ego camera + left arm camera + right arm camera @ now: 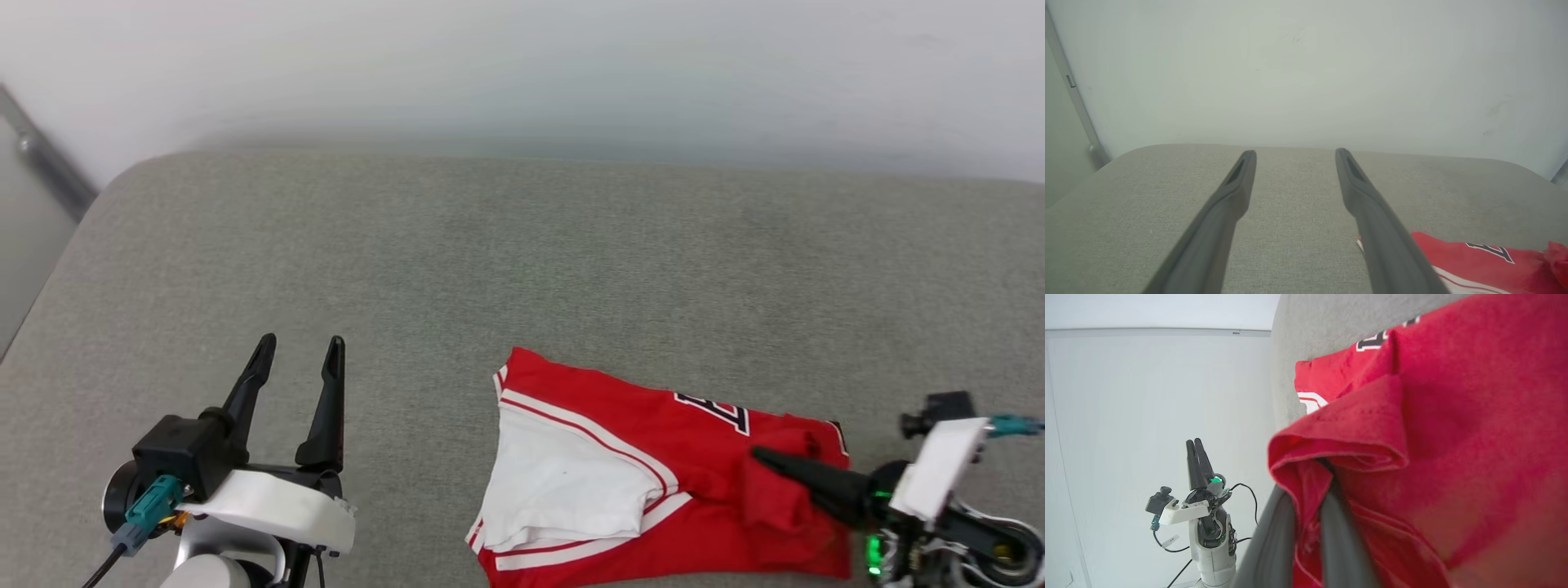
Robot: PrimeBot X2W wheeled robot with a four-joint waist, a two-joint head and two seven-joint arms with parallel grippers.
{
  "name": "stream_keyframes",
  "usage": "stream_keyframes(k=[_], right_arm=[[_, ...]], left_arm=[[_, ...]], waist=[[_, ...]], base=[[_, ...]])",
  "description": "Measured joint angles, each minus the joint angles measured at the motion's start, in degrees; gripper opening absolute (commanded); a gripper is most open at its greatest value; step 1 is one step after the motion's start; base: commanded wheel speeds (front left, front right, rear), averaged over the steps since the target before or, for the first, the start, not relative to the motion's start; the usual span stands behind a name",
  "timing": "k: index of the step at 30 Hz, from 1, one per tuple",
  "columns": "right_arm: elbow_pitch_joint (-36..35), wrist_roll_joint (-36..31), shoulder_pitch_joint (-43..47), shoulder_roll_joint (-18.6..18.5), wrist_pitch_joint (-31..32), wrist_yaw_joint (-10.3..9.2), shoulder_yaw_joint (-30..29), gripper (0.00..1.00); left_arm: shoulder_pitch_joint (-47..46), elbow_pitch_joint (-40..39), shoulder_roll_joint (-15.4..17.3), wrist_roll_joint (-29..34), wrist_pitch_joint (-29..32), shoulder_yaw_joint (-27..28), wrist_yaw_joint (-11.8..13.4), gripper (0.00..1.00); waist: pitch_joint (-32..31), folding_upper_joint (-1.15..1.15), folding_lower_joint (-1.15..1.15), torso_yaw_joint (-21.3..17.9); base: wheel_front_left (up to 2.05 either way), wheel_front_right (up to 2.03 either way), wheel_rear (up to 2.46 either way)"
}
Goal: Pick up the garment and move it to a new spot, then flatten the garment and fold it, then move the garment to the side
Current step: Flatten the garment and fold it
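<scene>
Garment (pixel 620 408) — black-and-white mark (pixel 718 408) partly hidden, unreadable — pinched by right claw (pixel 758 454).

- Your garment (pixel 620 425) lies on the cushion (pixel 490 245), with its right-hand fold between the fingers of your right gripper (pixel 759 454)
- Your left gripper (pixel 300 347) stands well left of it, cushion between its fingers
- The wall (pixel 522 65) rises beyond both sets of fingertips

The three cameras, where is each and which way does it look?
Head view: on the head, looking down at the grey cushion; shows the open left gripper and the right gripper pinching the red jersey.
Left wrist view: on the left wrist, looking along its fingers toward the wall.
Right wrist view: on the right wrist, own fingers clamping jersey.
All share the jersey.
</scene>
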Motion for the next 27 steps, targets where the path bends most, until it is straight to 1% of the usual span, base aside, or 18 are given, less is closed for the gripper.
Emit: stream_keyframes(k=[3,8,11,15,16,17,22,24,27], right_arm=[[1.5,5.0,-0.4,0.0,-3.4,0.0,6.4,0.0],[2.6,10.2,-2.6,0.0,-8.8,-0.01,17.4,0.0],[3.2,10.4,-4.2,0.0,-12.2,0.0,23.1,0.0],[4.8,8.7,-6.7,0.0,-17.0,-0.01,28.3,0.0],[5.4,8.3,-7.1,0.0,-18.0,-0.01,29.3,0.44],[5.9,7.8,-7.4,0.1,-19.0,0.0,30.1,1.0],[6.6,8.3,-8.7,0.1,-21.3,-0.01,33.6,1.0],[5.9,9.0,-9.1,0.1,-21.5,-0.01,34.8,1.0],[3.9,8.1,-9.8,0.0,-21.9,-0.01,36.4,1.0]], left_arm=[[-0.5,0.2,-0.3,0.0,0.0,-0.3,-0.5,1.0],[-2.1,0.9,-1.0,-0.3,-0.4,-0.5,-1.3,1.0],[-2.8,1.5,-1.5,-0.4,-0.6,-0.4,-1.7,1.0],[-3.6,2.1,-1.9,-0.4,-1.1,-0.3,-1.9,1.0],[-3.6,2.3,-2.1,-0.4,-1.1,-0.2,-2.0,1.0],[-3.6,2.5,-2.2,-0.4,-1.3,-0.2,-2.0,1.0],[-4.2,3.3,-2.9,-0.4,-1.7,0.0,-2.5,1.0],[-4.2,3.7,-3.0,-0.4,-1.9,0.1,-2.7,1.0],[-4.3,4.1,-3.1,-0.4,-2.0,0.2,-2.9,1.0]], waist=[[0.4,0.0,0.0,1.4],[2.0,0.0,0.0,3.5],[3.1,0.0,0.0,4.5],[4.6,0.0,0.0,5.4],[4.9,0.0,0.0,5.5],[5.2,0.0,0.0,5.7],[6.3,0.0,0.0,5.7],[6.4,0.0,0.0,5.5],[6.3,0.0,0.0,4.8]], base=[[0.0,0.0,0.0],[0.0,0.0,0.0],[0.0,0.0,0.0],[0.0,0.0,0.0],[0.0,0.0,0.0],[0.0,0.0,0.0],[0.0,0.0,0.0],[0.0,0.0,0.0],[0.0,0.0,0.0]])
